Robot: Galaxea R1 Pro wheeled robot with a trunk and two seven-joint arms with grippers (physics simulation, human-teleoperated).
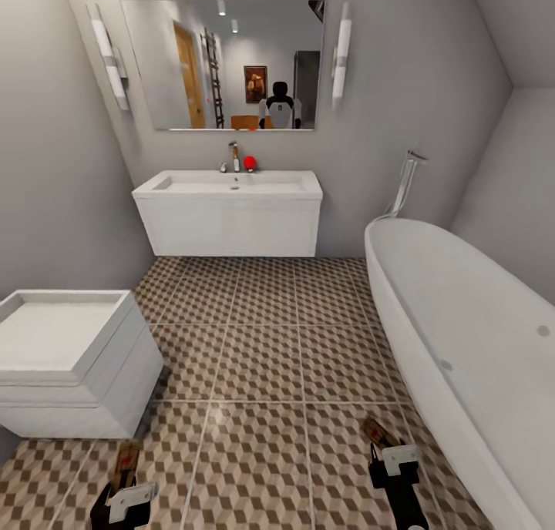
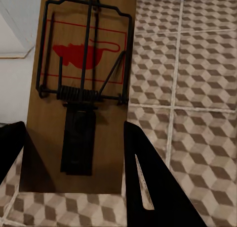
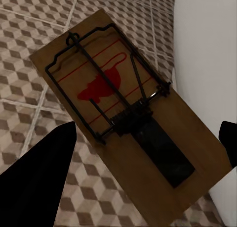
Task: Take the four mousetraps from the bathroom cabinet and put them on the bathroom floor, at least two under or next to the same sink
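Your left jaws (image 1: 123,493) are clamped on a mousetrap (image 2: 81,88), its board projecting forward from between them, above the bathroom floor (image 1: 262,360) beside the white cabinet. Your right jaws (image 1: 389,457) are likewise clamped on a second mousetrap (image 3: 123,113), held out ahead of them close to the bathtub (image 1: 462,345). The bathroom sink (image 1: 231,214) stands well ahead of both. Neither trap is set down yet, so judge the job at its halfway carry: move up, place these by the sink.

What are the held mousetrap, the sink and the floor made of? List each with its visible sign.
Mousetrap: apparently wood, a matte brown board, with dark wire that looks like metal.
Sink: smooth white, possibly ceramic or lacquered; unclear.
Floor: likely tile, with grout lines and a slight sheen.
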